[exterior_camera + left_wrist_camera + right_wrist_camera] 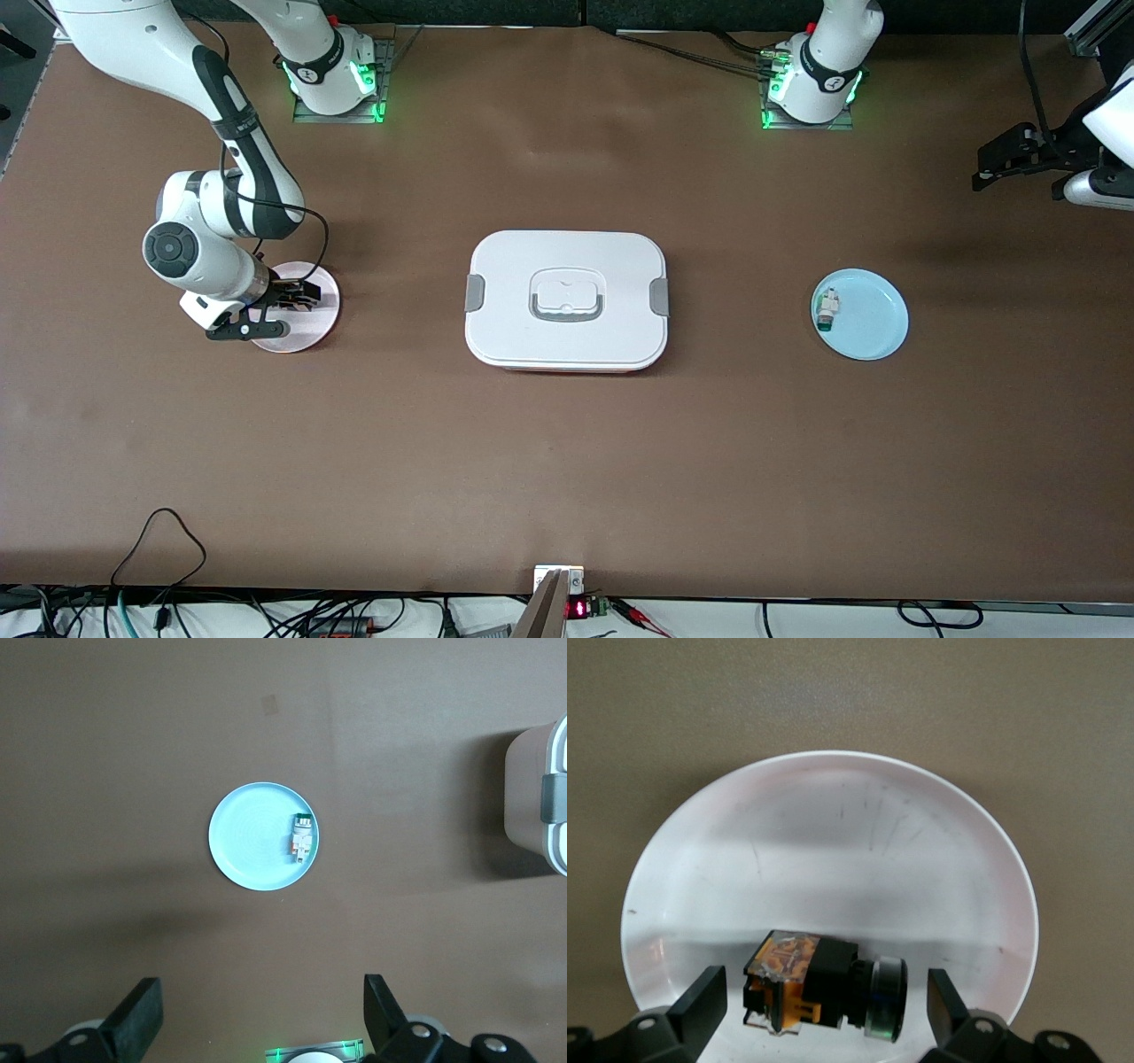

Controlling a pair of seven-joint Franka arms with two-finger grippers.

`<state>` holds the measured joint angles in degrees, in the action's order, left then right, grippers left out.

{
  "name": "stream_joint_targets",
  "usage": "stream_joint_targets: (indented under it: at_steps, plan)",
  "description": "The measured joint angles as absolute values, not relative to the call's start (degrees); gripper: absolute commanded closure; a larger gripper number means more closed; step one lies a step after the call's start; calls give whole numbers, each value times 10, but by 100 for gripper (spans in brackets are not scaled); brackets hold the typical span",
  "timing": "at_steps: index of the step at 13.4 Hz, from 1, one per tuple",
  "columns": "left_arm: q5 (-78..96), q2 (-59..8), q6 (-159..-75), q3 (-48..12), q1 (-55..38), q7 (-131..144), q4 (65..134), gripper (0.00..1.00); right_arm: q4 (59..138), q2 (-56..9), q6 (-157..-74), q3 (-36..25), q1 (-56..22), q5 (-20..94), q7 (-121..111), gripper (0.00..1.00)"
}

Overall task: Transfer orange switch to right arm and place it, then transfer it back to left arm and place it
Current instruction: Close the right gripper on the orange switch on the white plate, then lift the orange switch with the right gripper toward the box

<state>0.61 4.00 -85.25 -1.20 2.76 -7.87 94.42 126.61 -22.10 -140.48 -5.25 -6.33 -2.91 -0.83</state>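
Right gripper (297,297) low over pink plate (323,330) near the table edge at the right arm's end, about midway between base edge and camera edge. Fingers (700,999) spread wide, straddling orange switch (811,979) without touching; nothing grasped. Switch lying on its side on plate (833,842), between the two fingers, near the plate rim closest to the wrist camera.

Box (567,299) at table center, lid on, grey clips at both ends, handle recessed flat. Corner of it visible in left wrist view (545,788).

Left gripper (1005,159) parked high over the table edge at the left arm's end, toward the corner on the base side; arm waiting. Fingers (137,1010) released, wide apart, holding nothing.

Blue plate (873,323) toward left arm's end, well apart from box. Small white part with green tip (828,307) on it, at the rim nearest the box; same part in left wrist view (301,838) on plate (252,837).
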Motion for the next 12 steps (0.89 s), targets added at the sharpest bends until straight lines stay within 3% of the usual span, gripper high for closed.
stream_joint_targets:
  at_steps: [6,7,9,10,12]
  plan:
    - [6,40,-853,-12,24,-79,944,0,1266,-240,-1407,-52,-68,-31,-9,0]
    - [6,40,-853,-12,21,-79,944,0,1265,-241,-1407,-52,-68,-31,-9,8]
    - [6,40,-853,-7,13,-79,944,0,1264,-241,-1408,-52,-68,-33,-12,51]
    - [6,40,-853,-5,11,-79,944,0,1263,-241,-1408,-52,-68,-37,-31,61]
    - [6,40,-853,-2,10,-79,944,0,1260,-241,-1408,-53,-66,-37,-101,67]
